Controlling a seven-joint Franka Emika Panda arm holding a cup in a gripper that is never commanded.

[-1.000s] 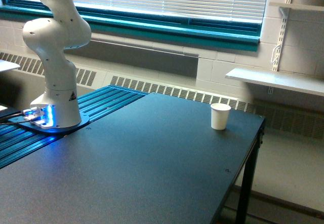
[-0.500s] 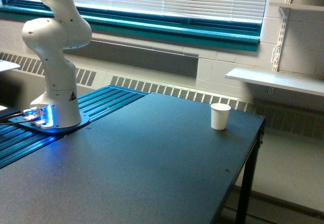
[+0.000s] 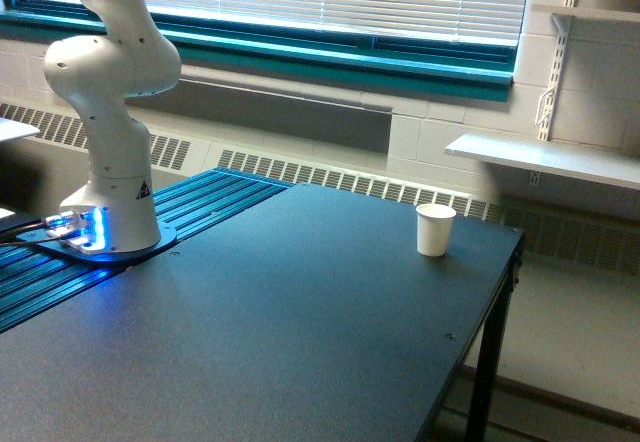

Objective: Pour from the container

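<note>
A single exterior view looks down at a slant across the dark table (image 3: 300, 322) from near one corner, facing the window wall. The arm's white base (image 3: 110, 202) stands at the exterior view's left; the upper arm and its tool run out past the top edge.

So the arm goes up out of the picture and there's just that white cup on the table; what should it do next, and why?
Probably bring its hand down over the white paper cup. That cup stands upright, alone near the far corner of the dark table, with nothing above it. Only the arm's base and lower links show; the gripper and whatever it holds are out of view, so no pouring can begin yet.
</note>
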